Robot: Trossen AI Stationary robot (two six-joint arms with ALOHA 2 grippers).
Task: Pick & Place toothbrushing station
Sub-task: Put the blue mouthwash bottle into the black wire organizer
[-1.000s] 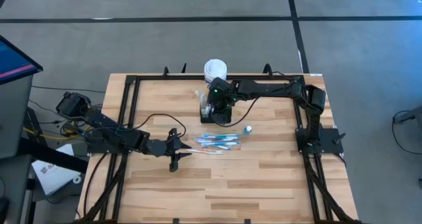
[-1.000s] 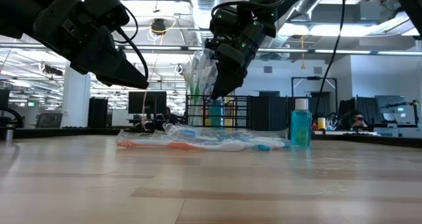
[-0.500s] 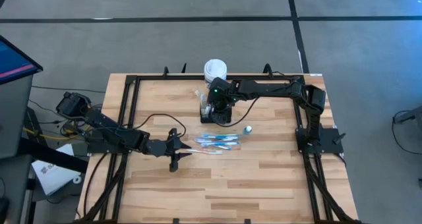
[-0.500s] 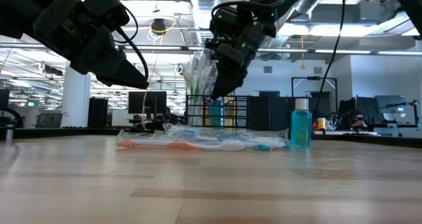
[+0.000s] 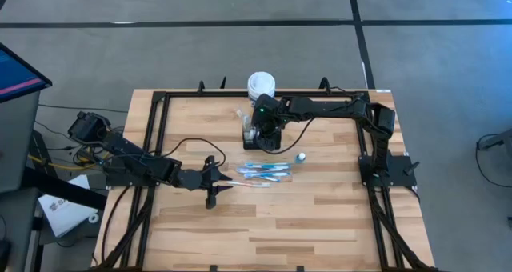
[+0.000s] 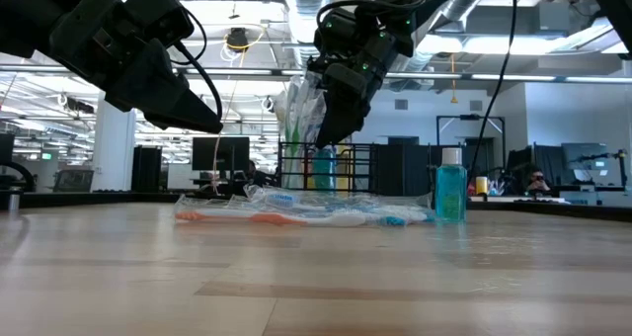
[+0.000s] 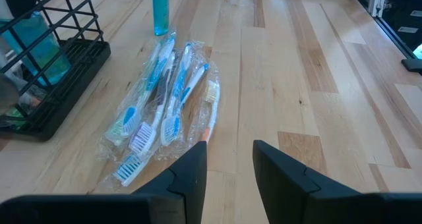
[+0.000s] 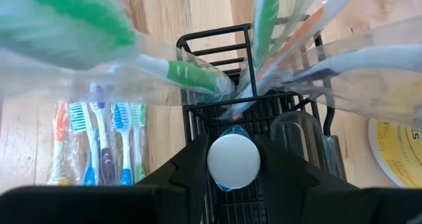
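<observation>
We are seeing the left gripper (image 5: pixel 214 194) hovering over the table (image 5: pixel 320 224) on the left side, near edge of the toothbrush pile, not touching anything. Its fingers (image 7: pixel 191 178) are standing slightly apart with nothing between them, clear in the left wrist view. Just right of it, a bunch of wrapped toothbrushes (image 5: pixel 262 173) is lying flat on the wood, with blue, green and orange handles; in the left wrist view the same bunch (image 7: pixel 158 115) is lying just beyond the fingertips.

Moving right, a small blue bottle (image 6: pixel 450 184) with a white cap is standing upright on the table, just right of the toothbrushes; from above it shows as a small dot (image 5: pixel 301 156).

On the far side of the pile, the black wire caddy (image 5: pixel 260 136) is sitting on the table toward the far middle. We are seeing it in the low view as a dark grid (image 6: pixel 331 168) behind the toothbrushes, with wrapped toothbrushes sticking up out of it. The right gripper (image 5: pixel 268 130) is hanging directly over the caddy. In the right wrist view its fingers (image 8: pixel 191 168) are clamping a bottle with a round white cap (image 8: pixel 233 160), held down inside the caddy. A yellow canister with a white lid (image 5: pixel 262 85) is standing at the far edge, just beyond the caddy.
</observation>
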